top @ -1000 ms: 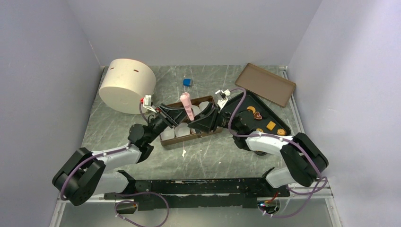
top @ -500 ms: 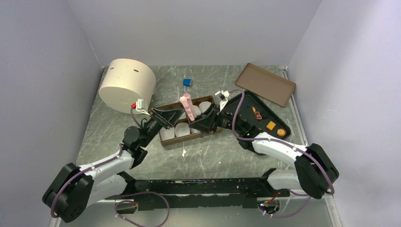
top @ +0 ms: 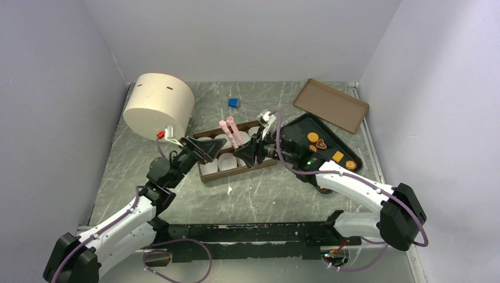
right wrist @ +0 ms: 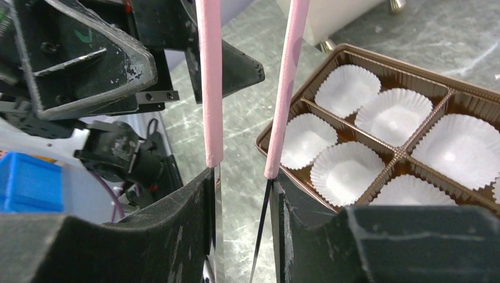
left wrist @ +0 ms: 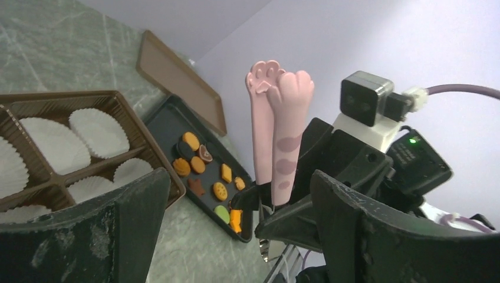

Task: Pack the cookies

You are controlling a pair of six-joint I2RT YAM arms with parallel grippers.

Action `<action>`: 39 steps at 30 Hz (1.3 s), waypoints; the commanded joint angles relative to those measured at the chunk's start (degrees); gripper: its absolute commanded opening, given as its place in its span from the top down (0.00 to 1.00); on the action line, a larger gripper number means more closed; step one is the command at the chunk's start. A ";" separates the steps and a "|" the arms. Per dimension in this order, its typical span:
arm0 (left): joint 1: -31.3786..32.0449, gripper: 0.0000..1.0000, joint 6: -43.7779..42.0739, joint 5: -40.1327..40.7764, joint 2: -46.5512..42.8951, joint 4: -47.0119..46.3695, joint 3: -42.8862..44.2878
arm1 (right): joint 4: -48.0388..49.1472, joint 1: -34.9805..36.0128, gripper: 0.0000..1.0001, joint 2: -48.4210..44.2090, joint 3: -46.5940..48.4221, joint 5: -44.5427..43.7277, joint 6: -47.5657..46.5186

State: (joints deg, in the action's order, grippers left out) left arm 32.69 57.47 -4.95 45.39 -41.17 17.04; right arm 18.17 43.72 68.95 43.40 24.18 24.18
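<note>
Pink paw-tipped tongs (left wrist: 277,135) stand clamped in the right claw (right wrist: 242,200) — left claw (left wrist: 236,206) gapes wide just beside them, gripping nothing — cookies (left wrist: 203,171) lie on the black tray (left wrist: 170,121).

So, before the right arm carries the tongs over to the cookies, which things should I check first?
1. Right gripper shut on the pink tongs: ok.
2. Left gripper open, not touching the tongs: ok.
3. Tong arms apart, nothing pinched between them: ok.
4. Cookies lying on the black tray: ok.
5. Paper cups in the brown box empty: ok for those visible.
</note>
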 commanded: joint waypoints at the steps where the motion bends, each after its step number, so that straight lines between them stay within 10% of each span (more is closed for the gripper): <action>1: -0.22 0.07 -2.27 -1.71 0.77 4.63 3.53 | -6.80 3.55 0.62 1.27 5.38 -8.96 -6.19; 21: -0.17 0.16 6.84 3.65 7.41 13.93 6.17 | -17.97 13.90 0.60 7.68 13.56 -22.12 -14.25; 39: -0.21 0.67 16.00 0.41 10.63 13.34 5.14 | -20.64 15.01 0.60 9.35 15.38 -22.63 -15.66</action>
State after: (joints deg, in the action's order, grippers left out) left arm 32.73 71.24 -4.64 56.03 -28.97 21.26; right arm -4.71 58.30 78.61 55.33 2.00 9.80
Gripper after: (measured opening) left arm 0.382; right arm 0.408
